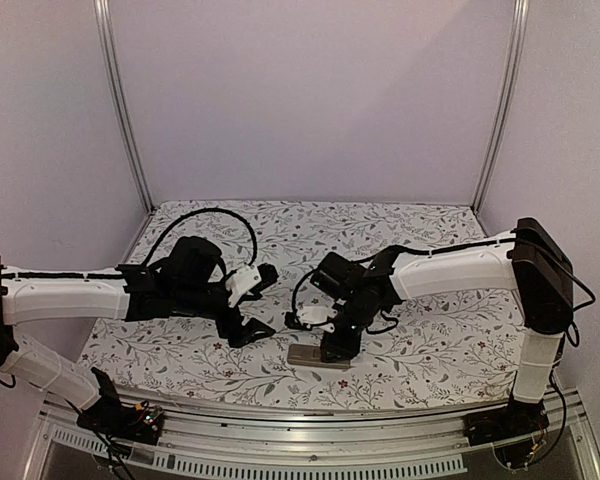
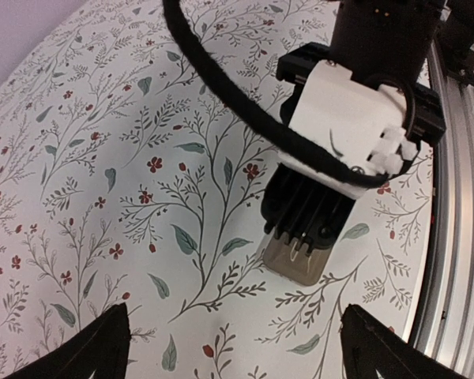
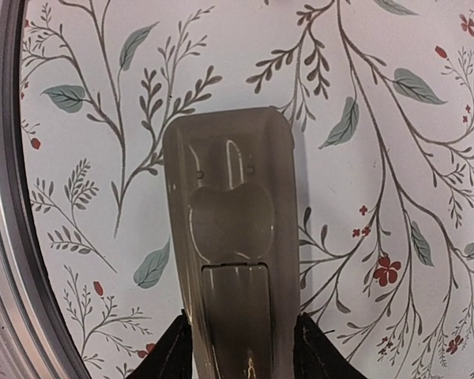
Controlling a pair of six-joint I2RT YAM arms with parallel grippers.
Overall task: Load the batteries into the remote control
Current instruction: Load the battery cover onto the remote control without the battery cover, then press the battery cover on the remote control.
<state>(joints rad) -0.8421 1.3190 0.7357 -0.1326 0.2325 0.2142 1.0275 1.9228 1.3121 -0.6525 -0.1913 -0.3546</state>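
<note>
The remote control (image 1: 310, 356) lies back-up near the table's front edge, its tan-grey back showing. In the right wrist view the remote (image 3: 229, 213) runs lengthwise between my fingers, with a flat panel over the battery recess. My right gripper (image 3: 241, 365) is partly open around its near end, fingertips (image 3: 164, 355) against its sides; it also shows from above (image 1: 335, 342). My left gripper (image 1: 263, 303) is open and empty, hovering left of the remote. Its view shows the remote's end (image 2: 299, 264) under the right gripper (image 2: 304, 229). The batteries are out of view.
A metal rail (image 1: 310, 415) runs along the table's front edge, close to the remote; it shows in the wrist views (image 3: 0, 197) (image 2: 458, 237). The floral tablecloth (image 1: 310, 225) covers the table. Two metal posts (image 1: 120, 100) stand at the back corners.
</note>
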